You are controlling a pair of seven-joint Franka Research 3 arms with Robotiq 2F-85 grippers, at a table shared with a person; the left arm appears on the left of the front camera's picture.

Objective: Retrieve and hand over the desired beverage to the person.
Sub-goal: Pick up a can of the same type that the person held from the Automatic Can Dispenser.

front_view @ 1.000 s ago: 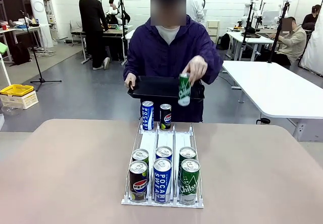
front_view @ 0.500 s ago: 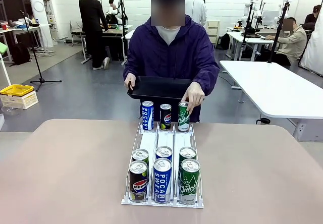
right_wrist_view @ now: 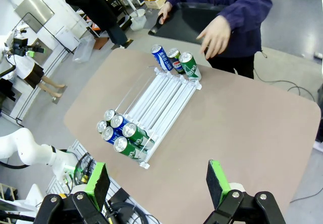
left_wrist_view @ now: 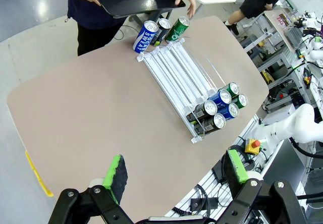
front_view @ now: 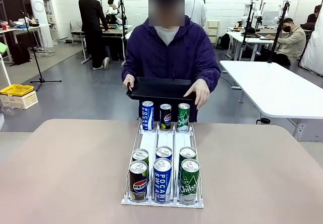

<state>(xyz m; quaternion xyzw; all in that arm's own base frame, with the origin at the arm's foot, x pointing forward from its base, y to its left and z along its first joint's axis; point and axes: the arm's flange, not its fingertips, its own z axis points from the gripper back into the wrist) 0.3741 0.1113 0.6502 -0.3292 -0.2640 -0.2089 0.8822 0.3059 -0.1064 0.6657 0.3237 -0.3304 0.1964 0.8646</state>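
The left gripper (left_wrist_view: 175, 171) has its jaws wide apart, with nothing between the green pads (left_wrist_view: 116, 176). Under them is bare table (left_wrist_view: 75, 113) and its rounded near edge. Ahead of these jaws, more toward the finger at picture-right, lies the white rack (left_wrist_view: 176, 72). On the other side of the rack the brown surface is free up to the table's edge.

In the front view the rack has three lanes. Six near cans (front_view: 162, 179) stand at its near end in two rows: dark Pepsi, blue Pocari Sweat and green, from left to right. The middle of each lane is bare. Three far cans (front_view: 165, 116) stand at the far end, close to the table's far edge, in the order blue, dark, green. Just behind them the person (front_view: 169, 52) holds a black tray (front_view: 161, 89), with one hand (front_view: 129, 81) and the other hand (front_view: 201, 92) at its two ends.

The right gripper (right_wrist_view: 157, 182) also has its jaws spread and empty, above the table's near edge. The rack is ahead of them, toward the finger at picture-left. The table on the other side is open.
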